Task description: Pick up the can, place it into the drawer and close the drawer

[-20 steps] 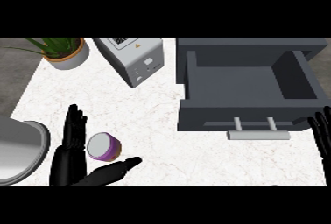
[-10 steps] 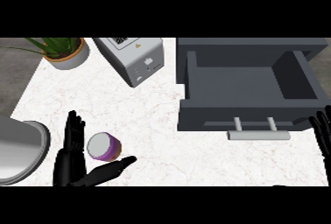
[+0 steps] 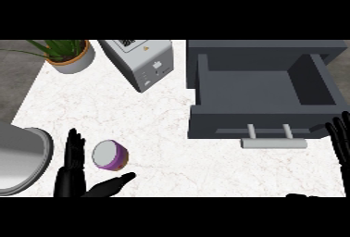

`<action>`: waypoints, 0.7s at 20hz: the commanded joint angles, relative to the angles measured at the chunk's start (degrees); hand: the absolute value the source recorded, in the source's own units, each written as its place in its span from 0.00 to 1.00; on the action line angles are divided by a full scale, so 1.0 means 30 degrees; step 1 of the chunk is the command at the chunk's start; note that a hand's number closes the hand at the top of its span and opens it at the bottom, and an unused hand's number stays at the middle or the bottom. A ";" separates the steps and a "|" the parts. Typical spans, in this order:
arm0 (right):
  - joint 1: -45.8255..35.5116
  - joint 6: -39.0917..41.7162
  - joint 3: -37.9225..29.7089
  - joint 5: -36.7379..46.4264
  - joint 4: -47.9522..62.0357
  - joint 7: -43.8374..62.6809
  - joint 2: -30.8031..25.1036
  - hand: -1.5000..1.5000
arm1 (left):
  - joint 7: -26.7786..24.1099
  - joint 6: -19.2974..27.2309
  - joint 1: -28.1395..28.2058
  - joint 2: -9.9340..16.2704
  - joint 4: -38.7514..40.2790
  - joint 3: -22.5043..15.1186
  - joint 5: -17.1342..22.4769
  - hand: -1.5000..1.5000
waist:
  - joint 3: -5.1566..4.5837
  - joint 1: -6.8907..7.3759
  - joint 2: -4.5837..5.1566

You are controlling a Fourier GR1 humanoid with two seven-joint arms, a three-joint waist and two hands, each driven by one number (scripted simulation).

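Observation:
A purple can (image 3: pixel 110 155) with a pale lid lies on the white counter at the lower left. My left hand (image 3: pixel 74 171) is open around it: straight fingers stand just left of the can, the thumb reaches out below it, and no clear contact shows. The dark grey drawer (image 3: pixel 263 95) stands pulled out at the upper right, its inside bare, with a light handle (image 3: pixel 272 141) on its front. My right hand (image 3: pixel 339 140) rests open at the right edge, fingers up, beside the drawer front.
A potted plant (image 3: pixel 68 54) stands at the back left. A white appliance (image 3: pixel 140 59) sits next to it. A grey sink rim (image 3: pixel 21 159) curves in at the left edge, close to my left hand.
My left hand has shifted slightly lower. The can, the drawer and my right hand stay where they were.

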 commanded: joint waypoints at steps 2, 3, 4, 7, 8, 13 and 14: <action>-0.1057 -0.0414 0.0327 0.0383 -0.0083 0.1446 0.0048 0.00 | -0.2528 -0.1265 0.0630 0.0325 0.1780 0.1039 0.1350 0.00 | -0.0006 0.0037 0.0002; -0.0376 0.0793 -0.1500 -0.1259 -0.0097 0.0785 -0.1047 0.00 | -0.1249 -0.1347 0.0260 0.0665 0.0965 0.1242 0.1342 0.00 | 0.0000 -0.0013 -0.0005; 0.0043 0.0372 -0.0656 -0.0690 -0.0919 0.0801 -0.0228 0.00 | -0.3061 -0.1519 0.1039 0.0148 0.2076 0.1200 0.1742 0.00 | -0.0004 -0.0008 -0.0009; -0.0210 -0.0247 0.0270 0.0944 -0.0123 0.0062 0.0570 0.00 | -0.2136 -0.0993 -0.0083 -0.0030 0.2585 0.1140 0.1000 0.00 | -0.0001 -0.0009 -0.0002; 0.1174 -0.0028 0.0773 0.1084 -0.1252 -0.0563 0.1110 0.00 | -0.2663 -0.0741 0.0712 -0.0435 0.2260 0.0723 0.0928 0.00 | -0.0001 -0.0027 -0.0012; -0.0049 -0.0146 0.0133 0.0618 -0.0857 0.0520 0.0741 0.00 | -0.3619 -0.1781 0.0422 -0.0112 0.3726 0.1591 0.1743 0.00 | 0.0000 -0.0005 -0.0004; 0.0618 0.0579 -0.0583 -0.0145 -0.0963 -0.0128 0.0406 0.00 | -0.3678 -0.1151 0.0456 -0.0505 0.3555 0.1392 0.1502 0.00 | 0.0001 -0.0024 -0.0008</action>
